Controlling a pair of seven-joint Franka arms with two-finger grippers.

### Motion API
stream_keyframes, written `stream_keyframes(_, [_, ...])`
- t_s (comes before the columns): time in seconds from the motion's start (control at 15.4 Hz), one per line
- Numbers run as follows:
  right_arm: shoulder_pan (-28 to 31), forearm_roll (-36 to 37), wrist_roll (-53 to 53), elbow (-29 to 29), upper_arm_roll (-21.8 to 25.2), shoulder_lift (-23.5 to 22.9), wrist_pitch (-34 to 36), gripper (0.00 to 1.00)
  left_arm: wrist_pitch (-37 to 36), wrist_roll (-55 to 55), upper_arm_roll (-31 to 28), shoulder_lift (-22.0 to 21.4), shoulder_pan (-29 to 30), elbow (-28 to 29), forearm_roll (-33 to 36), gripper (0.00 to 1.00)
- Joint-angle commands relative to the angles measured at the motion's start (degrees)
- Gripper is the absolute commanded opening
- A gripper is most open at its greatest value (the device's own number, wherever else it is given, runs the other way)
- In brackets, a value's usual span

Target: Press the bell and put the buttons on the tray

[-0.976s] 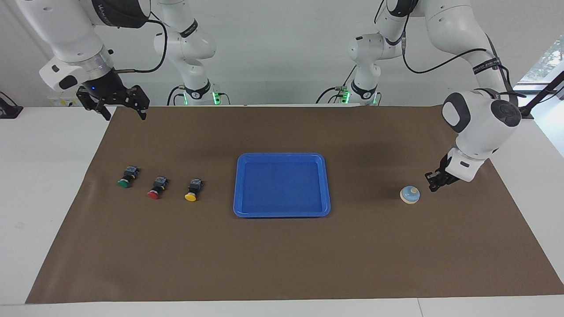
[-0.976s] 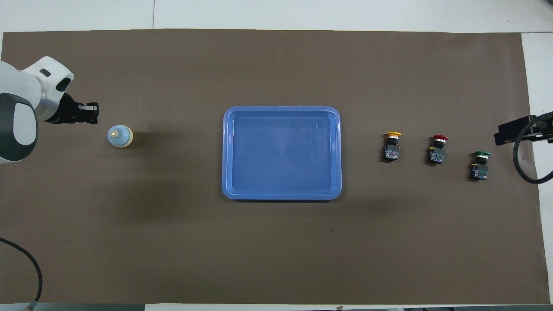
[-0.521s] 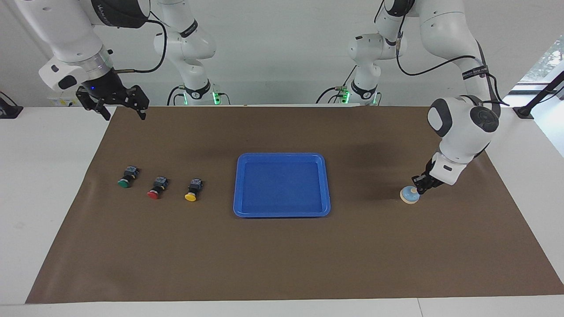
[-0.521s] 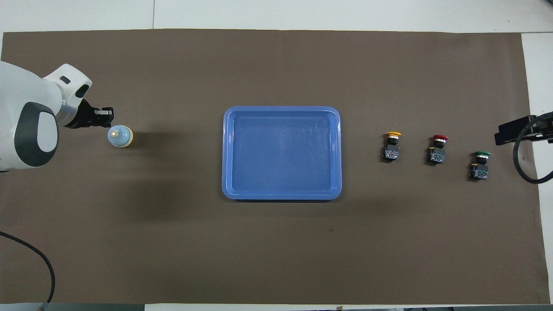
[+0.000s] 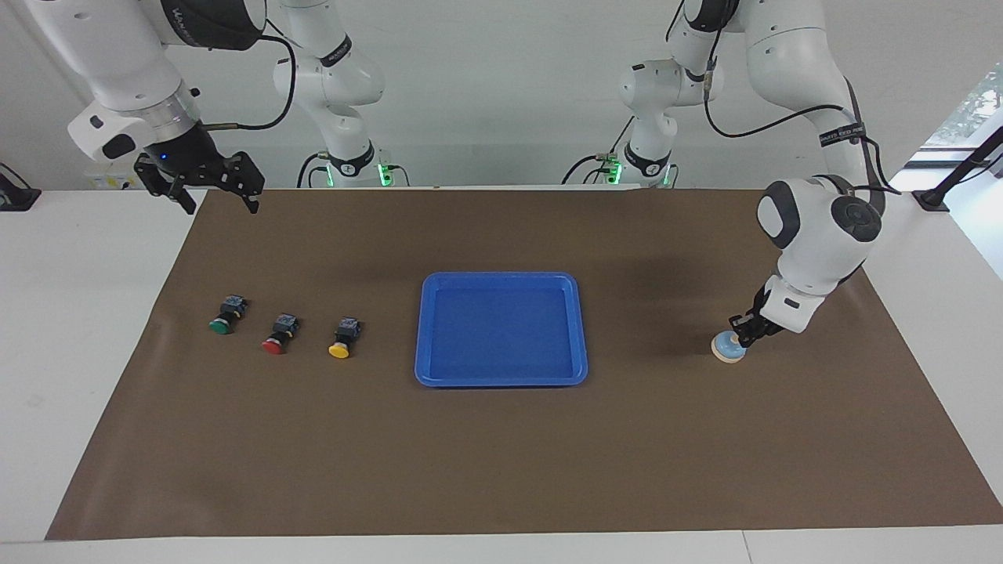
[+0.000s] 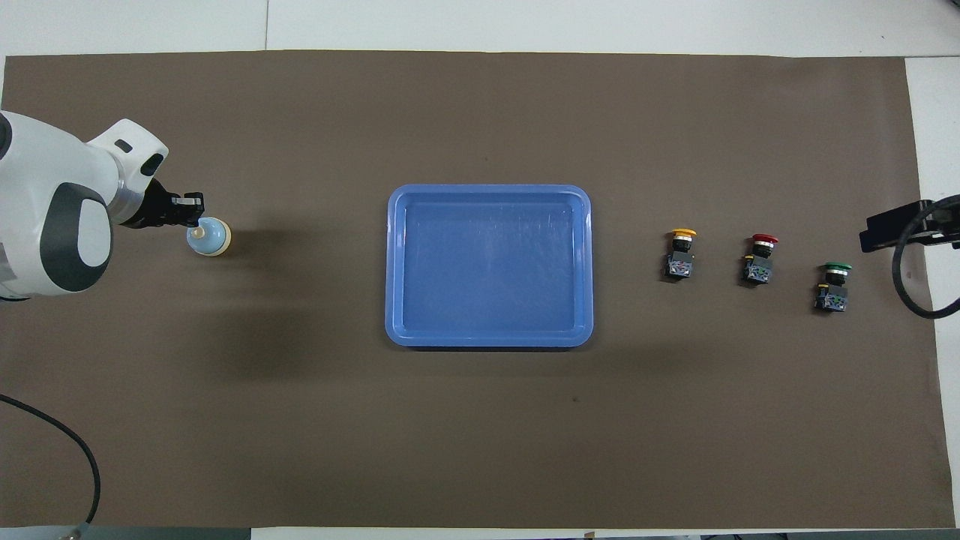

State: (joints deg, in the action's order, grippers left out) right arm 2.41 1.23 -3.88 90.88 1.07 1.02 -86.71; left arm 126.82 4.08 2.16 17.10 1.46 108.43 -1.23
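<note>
The light-blue bell (image 5: 725, 349) stands on the brown mat toward the left arm's end; it also shows in the overhead view (image 6: 212, 239). My left gripper (image 5: 737, 338) is shut, its tips down on the bell's cream knob, as the overhead view (image 6: 195, 221) also shows. The blue tray (image 5: 501, 276) lies empty mid-table (image 6: 487, 190). The green button (image 5: 222, 316), red button (image 5: 278, 337) and yellow button (image 5: 343, 341) lie in a row toward the right arm's end. My right gripper (image 5: 218, 196) waits open, raised over the mat's edge at the right arm's end.
The brown mat (image 5: 501, 454) covers most of the white table. In the overhead view the buttons show as yellow (image 6: 681, 253), red (image 6: 761, 259) and green (image 6: 832, 285), with the right gripper's dark tip (image 6: 892, 229) beside them.
My left gripper has swung in from beside the bell and come down onto its knob. The right arm, tray and buttons have not moved.
</note>
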Motion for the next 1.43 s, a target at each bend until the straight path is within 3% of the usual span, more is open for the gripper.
stream_keyframes(0.0, [1.01, -0.18, 0.89, 1.05, -0.72, 0.83, -0.12, 1.00, 2.82, 0.93, -0.49, -0.58, -0.49, 2.66, 0.61, 0.00])
stream_keyframes(0.2, [0.93, -0.18, 0.89, 1.05, -0.63, 0.83, -0.12, 1.00, 5.97, 0.84, -0.49, 0.13, -0.49, 4.33, 0.61, 0.00])
stream_keyframes(0.39, [1.01, -0.18, 0.89, 1.05, -0.72, 0.83, -0.12, 1.00, 4.24, 0.66, -0.49, 0.30, -0.14, 2.41, 0.61, 0.00])
stream_keyframes(0.65, [1.36, -0.18, 0.72, 1.05, -0.54, 0.83, 0.23, 1.00, -8.04, 0.23, -0.66, -3.46, 1.08, -3.48, 0.61, 0.02])
stream_keyframes(0.85, [1.54, -0.18, 0.45, 1.05, -0.46, 0.83, 0.76, 1.00, -15.70, -0.04, -0.66, -9.60, 1.61, -4.19, 0.70, 0.92])
stream_keyframes(0.91, [1.46, -0.18, 0.54, 1.05, -0.54, 0.83, 0.84, 1.00, -17.12, -0.04, -0.66, -11.80, 1.70, -4.19, 0.62, 1.00])
stream_keyframes(1.17, [0.67, -0.18, 0.71, 2.01, -0.54, 1.09, 0.06, 1.00, -24.59, -0.13, -0.66, -19.72, 2.49, -4.28, 0.70, 1.00])
stream_keyframes(1.37, [0.23, -0.18, 1.15, 7.80, -1.07, 2.85, -5.55, 1.00, -28.28, -0.04, -0.57, -22.63, 2.41, -4.89, 0.70, 1.00])
